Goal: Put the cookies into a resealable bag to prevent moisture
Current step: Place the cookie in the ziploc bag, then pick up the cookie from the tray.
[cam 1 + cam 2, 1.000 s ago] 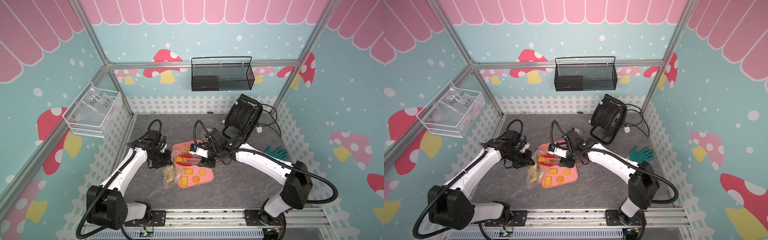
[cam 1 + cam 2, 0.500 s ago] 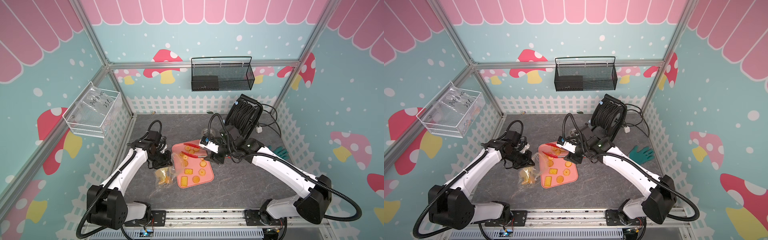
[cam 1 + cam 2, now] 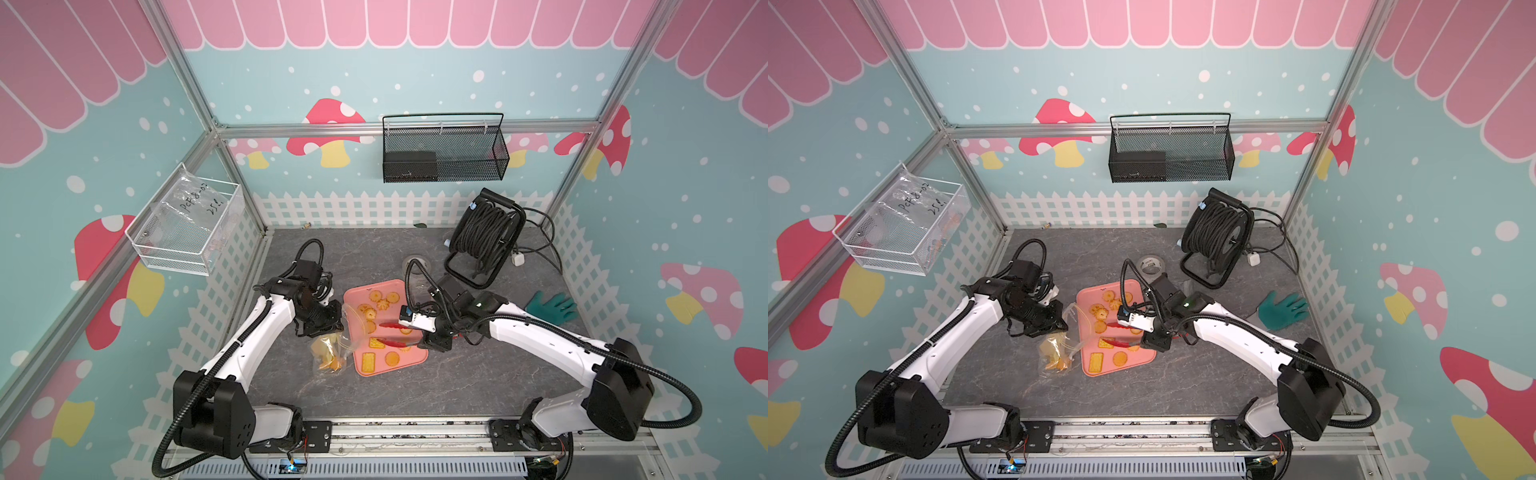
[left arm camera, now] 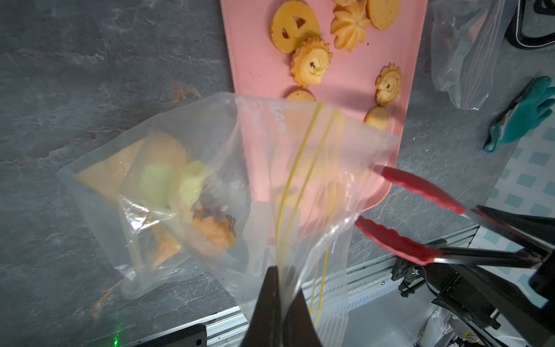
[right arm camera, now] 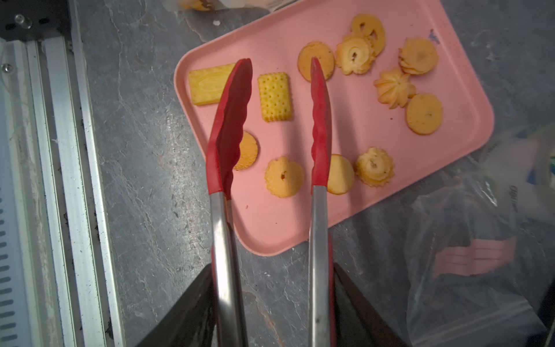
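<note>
Several golden cookies (image 5: 274, 96) lie on the pink tray (image 5: 270, 228): round scalloped ones and two rectangular crackers. A few more cookies (image 4: 213, 234) sit inside the clear resealable bag (image 4: 210, 150), which lies on the table beside the tray (image 3: 415, 357). My left gripper (image 4: 282, 285) is shut on the bag's rim by the yellow zip line, holding its mouth up toward the tray. My right gripper (image 5: 271, 267), part open, holds red-tipped metal tongs (image 5: 228, 120). The tongs stand spread over the near half of the tray with nothing between their tips.
A second clear bag with pink strips (image 5: 474, 255) lies right of the tray. A black cable reel (image 3: 484, 241), a tape roll (image 3: 1150, 264) and a green glove (image 3: 552, 305) sit behind and to the right. The metal rail (image 5: 60, 180) runs along the front.
My right arm drew the tongs back from the bag's mouth, swung over the far part of the tray, then came over its near half. The bag sagged slightly; the left grip is unchanged.
</note>
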You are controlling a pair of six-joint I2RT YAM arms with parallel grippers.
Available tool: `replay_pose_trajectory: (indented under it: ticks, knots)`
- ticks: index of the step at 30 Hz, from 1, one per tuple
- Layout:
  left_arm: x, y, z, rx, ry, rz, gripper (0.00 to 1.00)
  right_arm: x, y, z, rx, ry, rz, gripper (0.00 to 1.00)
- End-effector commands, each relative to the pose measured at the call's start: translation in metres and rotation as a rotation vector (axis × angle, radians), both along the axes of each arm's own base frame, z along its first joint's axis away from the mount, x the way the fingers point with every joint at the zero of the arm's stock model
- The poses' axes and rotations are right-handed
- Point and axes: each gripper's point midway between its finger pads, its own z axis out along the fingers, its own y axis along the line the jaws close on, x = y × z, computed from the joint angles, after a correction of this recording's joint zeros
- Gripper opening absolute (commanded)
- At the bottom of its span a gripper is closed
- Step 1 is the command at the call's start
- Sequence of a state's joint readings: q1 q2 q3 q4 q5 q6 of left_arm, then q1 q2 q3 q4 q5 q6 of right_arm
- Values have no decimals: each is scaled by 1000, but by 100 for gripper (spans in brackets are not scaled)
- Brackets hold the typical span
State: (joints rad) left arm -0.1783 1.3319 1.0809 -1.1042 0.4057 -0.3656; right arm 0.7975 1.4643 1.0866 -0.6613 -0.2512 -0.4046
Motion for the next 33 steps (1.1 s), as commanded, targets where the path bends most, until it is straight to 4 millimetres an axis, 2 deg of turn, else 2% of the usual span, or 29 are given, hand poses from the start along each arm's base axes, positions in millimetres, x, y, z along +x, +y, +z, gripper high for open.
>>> replay_pose_trajectory:
  ticks: [1, 10, 18, 24, 29, 33]
  knots:
    - [3, 1, 5, 16, -15, -20, 0, 1, 11, -12, -14, -25, 62, 59]
    - [1, 1, 5, 10, -11, -16, 0, 25, 22, -28, -83, -72, 50, 59]
    - [0, 0, 1, 10, 0, -21, 0, 20, 30, -41, -119, -59, 95, 59]
    - [-1, 0, -1, 11, 6, -25, 0, 18, 28, -49, -185, -61, 98, 57]
    - [-2, 1, -3, 14, 11, -26, 0, 26, 26, -38, -203, -96, 67, 51]
    - [-1, 1, -3, 16, 12, -26, 0, 30, 28, -17, -161, -127, 42, 48]
